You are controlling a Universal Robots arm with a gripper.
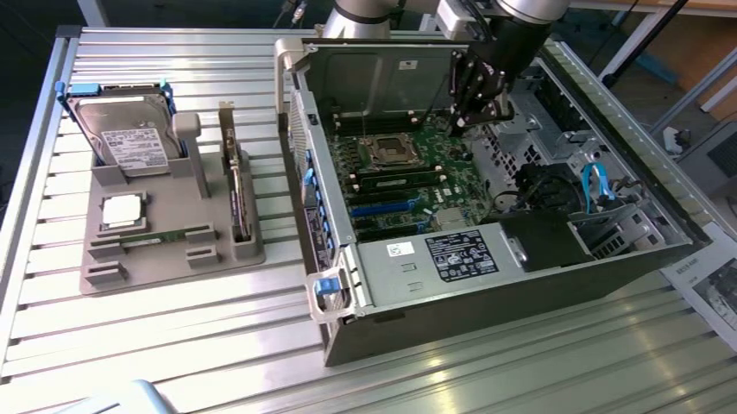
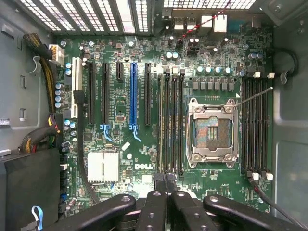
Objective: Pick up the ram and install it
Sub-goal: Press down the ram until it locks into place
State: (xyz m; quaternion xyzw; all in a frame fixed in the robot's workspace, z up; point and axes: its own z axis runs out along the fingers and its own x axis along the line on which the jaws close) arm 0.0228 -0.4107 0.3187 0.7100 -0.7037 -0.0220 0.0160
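One ram stick [image 1: 155, 235], slim and green, stands on its long edge in the grey holder [image 1: 173, 259] at the exterior view's left. My gripper [image 1: 470, 121] hangs inside the open computer case [image 1: 484, 259], above the motherboard [image 1: 415, 172] near the processor socket [image 1: 386, 148]. In the wrist view my gripper [image 2: 165, 185] is shut, its fingertips [image 2: 158, 183] close together over the end of the four memory slots [image 2: 171, 120] beside the socket [image 2: 211, 132]. A thin green strip [image 1: 398, 178] stands among those slots; whether it is the second ram I cannot tell.
The holder also carries a hard drive [image 1: 133, 138], a square silver processor [image 1: 123, 210] and an upright expansion card [image 1: 236, 185]. Inside the case are cables [image 1: 593, 185], a silver-grey power supply [image 1: 547, 241] and a second bank of memory slots [image 2: 255, 125].
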